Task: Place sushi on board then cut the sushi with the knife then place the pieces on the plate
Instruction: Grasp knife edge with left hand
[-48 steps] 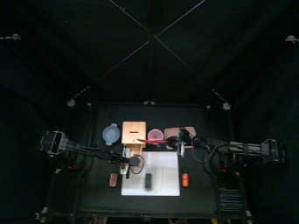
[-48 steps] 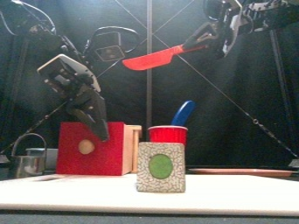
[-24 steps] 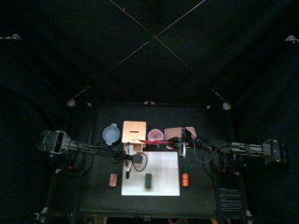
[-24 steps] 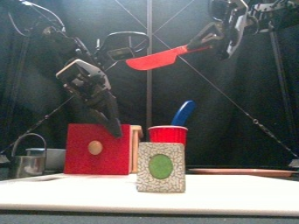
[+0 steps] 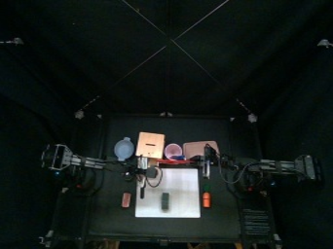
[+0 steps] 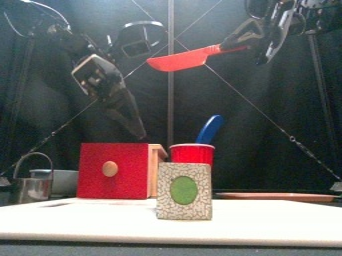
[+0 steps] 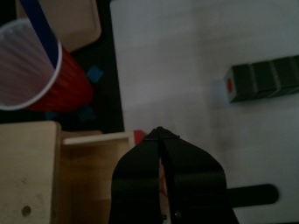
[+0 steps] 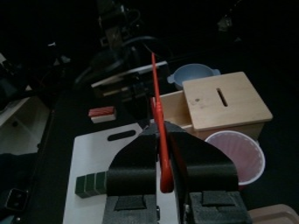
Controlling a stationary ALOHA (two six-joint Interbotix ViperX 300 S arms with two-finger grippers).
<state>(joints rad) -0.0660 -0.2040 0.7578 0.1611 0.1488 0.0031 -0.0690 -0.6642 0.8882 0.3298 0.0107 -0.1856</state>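
Observation:
The sushi roll (image 5: 166, 200) lies on the white cutting board (image 5: 182, 183); the front view shows its speckled end with a green centre (image 6: 183, 192). My right gripper (image 6: 257, 36) is high above the table, shut on the red knife (image 6: 187, 58), whose blade points left. The right wrist view shows the red knife (image 8: 158, 96) running out from the jaws past the open drawer towards the left arm, with the sushi roll (image 8: 87, 184) off to the left. My left gripper (image 6: 134, 120) hangs shut and empty above the wooden box (image 6: 114, 170). In its wrist view the sushi roll (image 7: 267, 77) lies apart from the closed jaws.
A red cup (image 6: 191, 153) with the blue knife (image 6: 210, 129) stands behind the roll. The pink tray (image 5: 198, 148) lies at the back right, the blue-grey bowl (image 5: 124, 149) at the back left. A small red toy (image 5: 127, 199) and an orange toy (image 5: 207, 198) flank the board.
My left gripper has risen almost straight up. The right gripper has moved the red knife slightly down and to the right.

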